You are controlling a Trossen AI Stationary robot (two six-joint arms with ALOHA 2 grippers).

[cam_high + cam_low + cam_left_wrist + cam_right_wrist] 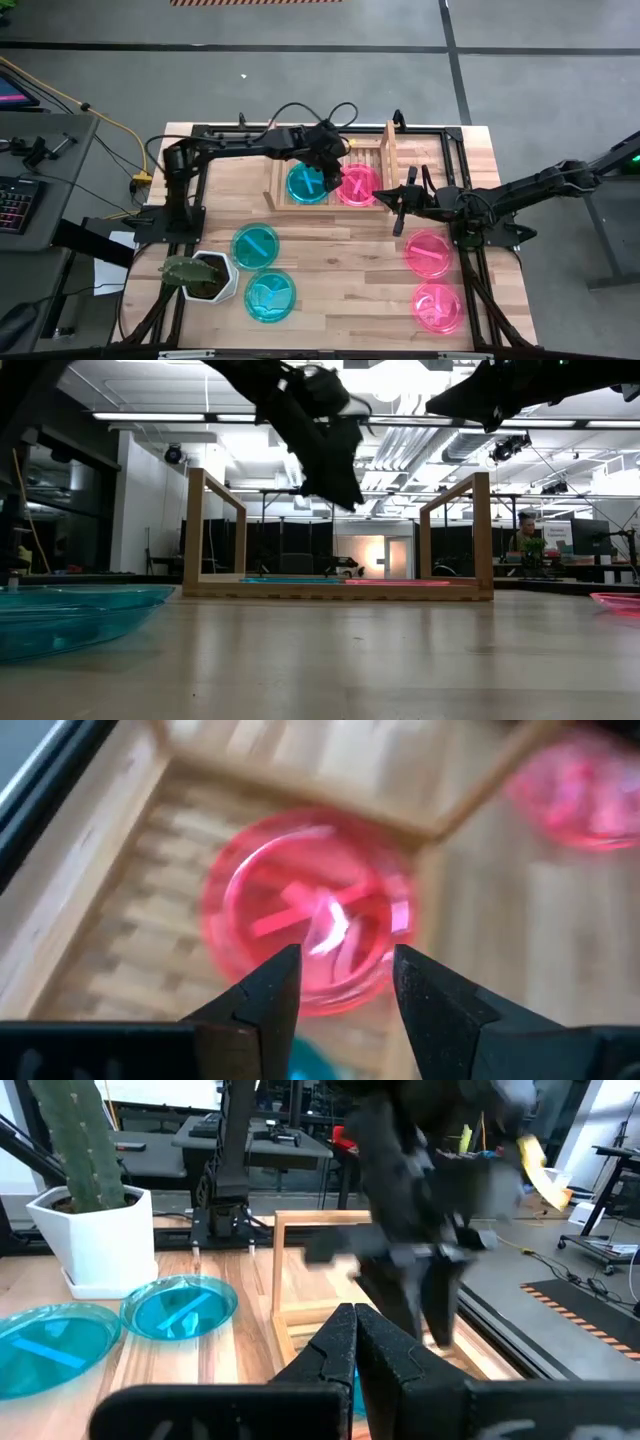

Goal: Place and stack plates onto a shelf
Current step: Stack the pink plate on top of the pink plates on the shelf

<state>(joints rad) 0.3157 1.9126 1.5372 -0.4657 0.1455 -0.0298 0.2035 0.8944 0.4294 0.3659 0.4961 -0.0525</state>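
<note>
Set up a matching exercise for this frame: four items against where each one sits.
Items:
1. left hand
2. right hand
3. plant pot
4. shelf

Places:
A. far middle of the table, holding a teal and a pink plate
B. beside the shelf's right rail
C. over the plates in the shelf
D. near left, next to two teal plates

Pairs: 1-C, 2-B, 3-D, 4-A

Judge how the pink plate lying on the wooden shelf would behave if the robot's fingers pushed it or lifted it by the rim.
The pink plate looks thin and translucent, so it is probably light and would slide easily on the shelf slats. Its glossy surface may be slippery to pinch. Being shallow and lying flat, it seems unlikely to tip or roll.
</note>
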